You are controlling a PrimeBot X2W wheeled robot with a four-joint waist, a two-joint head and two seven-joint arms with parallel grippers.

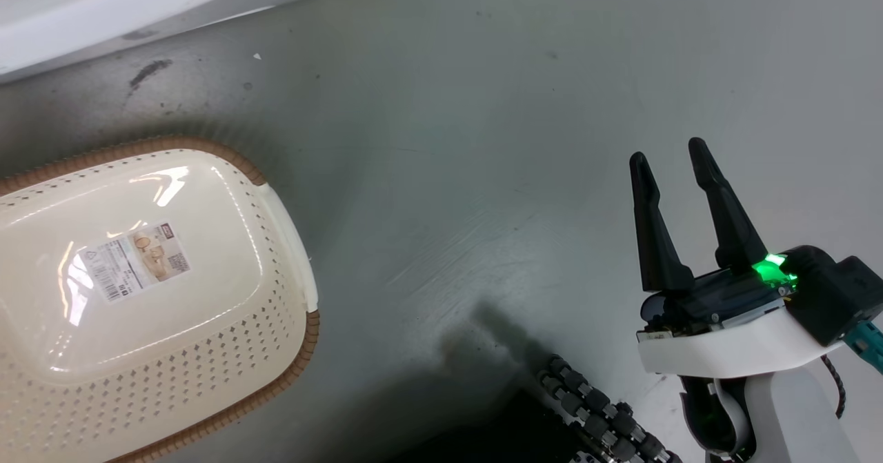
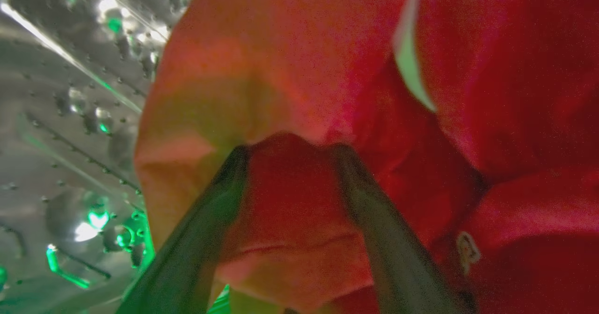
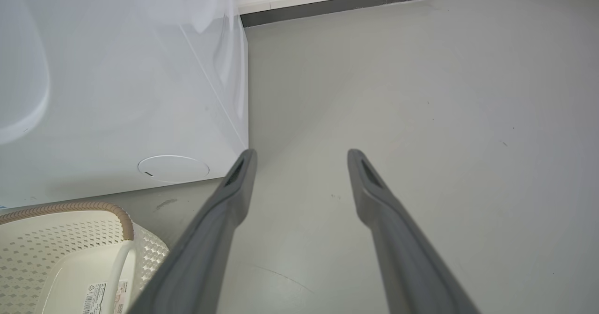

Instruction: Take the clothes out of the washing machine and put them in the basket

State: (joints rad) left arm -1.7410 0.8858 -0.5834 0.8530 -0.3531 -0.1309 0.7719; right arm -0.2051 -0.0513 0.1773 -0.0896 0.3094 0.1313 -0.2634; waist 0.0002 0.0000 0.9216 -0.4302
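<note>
Red fabric, soft and limp: the clothes [image 2: 299,70] sit heaped in the perforated steel drum [image 2: 70,117] of the washing machine [image 3: 117,94]. The left hand [image 2: 290,148] has its fingers [image 2: 201,239] spread either side of a plump fold, not yet closed. They look light and floppy and likely to trail, so I'd pinch that thick fold rather than the thin white trim [image 2: 409,70]. The right hand [image 1: 672,159] hangs parted over the grey floor [image 1: 483,139], near the empty cream basket [image 1: 227,352].

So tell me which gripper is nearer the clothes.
Left. The left gripper straddles a fold of the clothes in the drum; the right gripper hangs over the floor.
</note>
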